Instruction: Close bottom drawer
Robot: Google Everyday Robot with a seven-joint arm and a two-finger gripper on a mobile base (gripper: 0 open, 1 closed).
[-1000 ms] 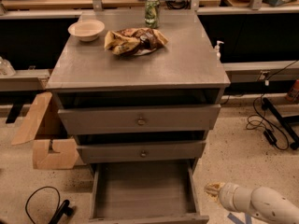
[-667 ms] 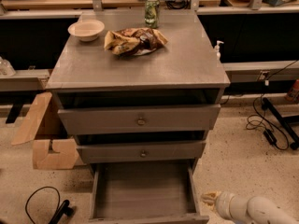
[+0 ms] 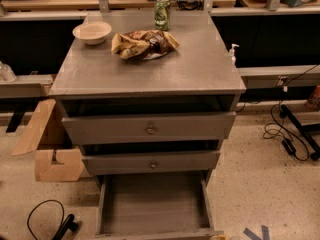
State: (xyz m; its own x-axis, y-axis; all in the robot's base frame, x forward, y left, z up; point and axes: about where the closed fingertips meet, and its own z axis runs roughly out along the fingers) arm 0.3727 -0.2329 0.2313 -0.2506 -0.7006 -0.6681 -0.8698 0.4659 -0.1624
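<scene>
The bottom drawer [image 3: 152,204] of the grey cabinet is pulled far out towards me. Its inside is bare, and only the top edge of its front panel [image 3: 155,234] shows at the lower frame edge, so its knob is out of view. Above it, the middle drawer [image 3: 150,163] and the top drawer [image 3: 149,129] each stand slightly out, with round knobs at their centres. Only the tip of my gripper is in view, at the bottom edge by the drawer's right front corner.
On the cabinet top [image 3: 200,69] are a white bowl [image 3: 92,32], a chip bag [image 3: 142,44] and a green can [image 3: 162,13]. A cardboard box [image 3: 50,149] stands on the floor at left, a black cable [image 3: 45,219] lies at lower left, and cables [image 3: 290,134] lie at right.
My white arm, which showed at the lower right, has slid left and down almost out of the frame. The drawers have not moved.
</scene>
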